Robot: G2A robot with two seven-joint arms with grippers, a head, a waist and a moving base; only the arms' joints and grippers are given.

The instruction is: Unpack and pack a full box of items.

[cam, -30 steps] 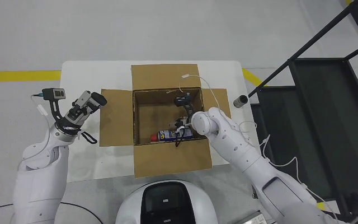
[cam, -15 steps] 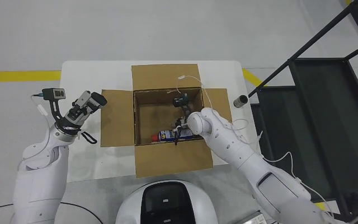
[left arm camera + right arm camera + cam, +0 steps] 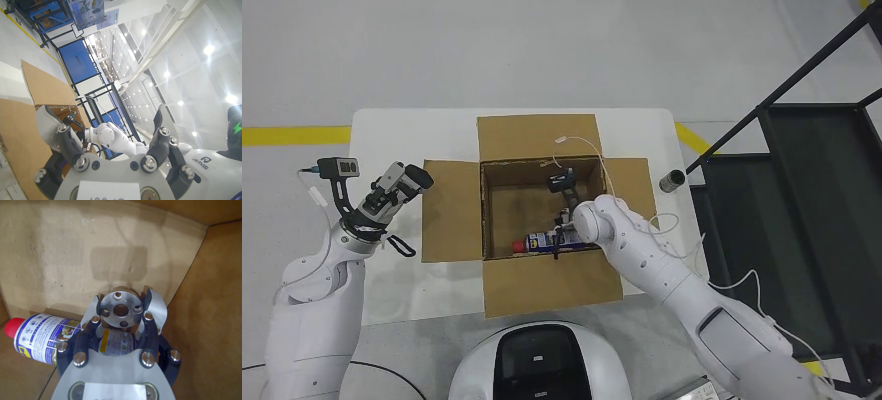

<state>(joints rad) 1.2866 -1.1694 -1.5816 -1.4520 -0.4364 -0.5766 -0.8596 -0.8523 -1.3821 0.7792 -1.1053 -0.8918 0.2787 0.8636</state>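
An open cardboard box [image 3: 540,136] stands in the middle of the white table [image 3: 402,290], flaps spread. My right gripper [image 3: 564,226] is down inside it, near the front right corner. Its fingers are shut on a round metal flange [image 3: 121,310] with a centre hole and several bolt holes. Right beside and under the right gripper [image 3: 122,300] lies a blue and yellow spray can [image 3: 37,336] with a red cap, on the box floor along the front wall [image 3: 539,241]. My left gripper [image 3: 414,177] is held up left of the box, open and holding nothing [image 3: 101,113].
A small metal cylinder [image 3: 672,180] lies on the table's right edge. A black metal stair frame [image 3: 787,200] stands right of the table. The box's back half has bare floor [image 3: 75,247]. A white cable [image 3: 587,145] arcs over the box's back right corner.
My right arm has shifted slightly to the left inside the box. The left arm has not moved.
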